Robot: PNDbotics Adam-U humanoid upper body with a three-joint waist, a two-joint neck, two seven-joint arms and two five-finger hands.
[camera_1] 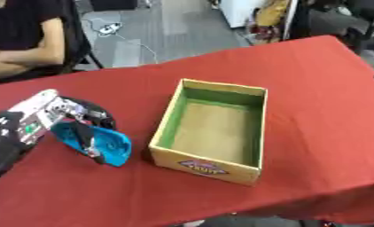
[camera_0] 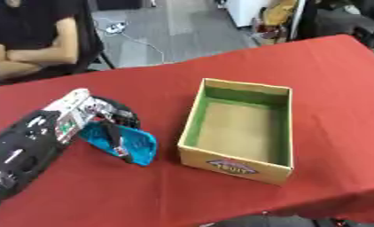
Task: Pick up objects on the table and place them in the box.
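Red cloth covers the table point(camera_0: 314, 80), smooth and matte. On it stands a rectangular cardboard box point(camera_0: 238, 129), yellow outside, green along the inner walls, with a bare brown floor (a small oval label marks its near side). Just left of it, apart from its wall, the left hand point(camera_0: 105, 122) curls dark fingers round a flat, rounded blue plastic object point(camera_0: 128, 144), tilted against the cloth.

Red tablecloth point(camera_0: 314, 88), grey floor point(camera_0: 182, 26), white cable point(camera_0: 140, 42) on it
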